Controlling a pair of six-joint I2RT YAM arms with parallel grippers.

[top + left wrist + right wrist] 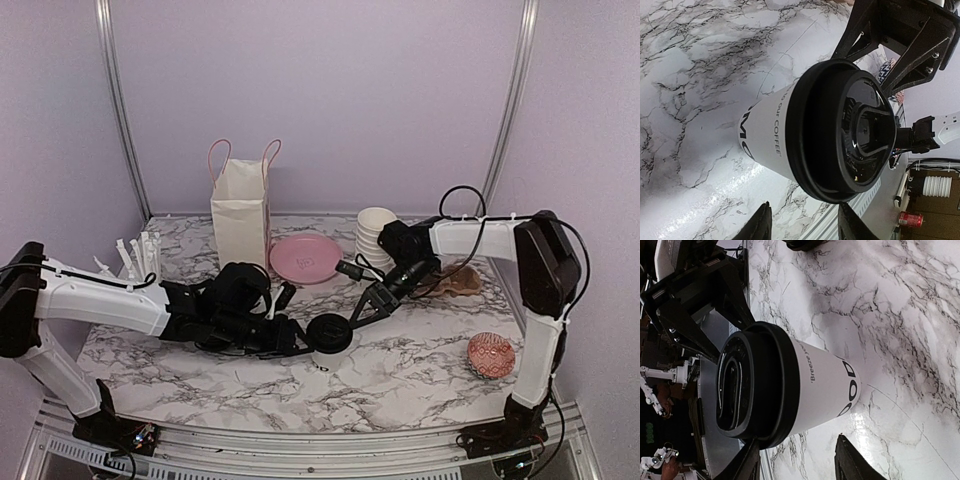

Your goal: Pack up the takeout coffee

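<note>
Top external: left end effector (298, 340) and right end effector (358, 312), both open, flank the coffee cup (328, 340) on bare table (420, 378).

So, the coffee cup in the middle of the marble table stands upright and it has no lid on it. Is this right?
Not quite. The coffee cup does have a lid on it, round and black. The top external view shows this, and both wrist views show it close up. The rest holds: the cup stands upright in the middle of the marble table.
</note>
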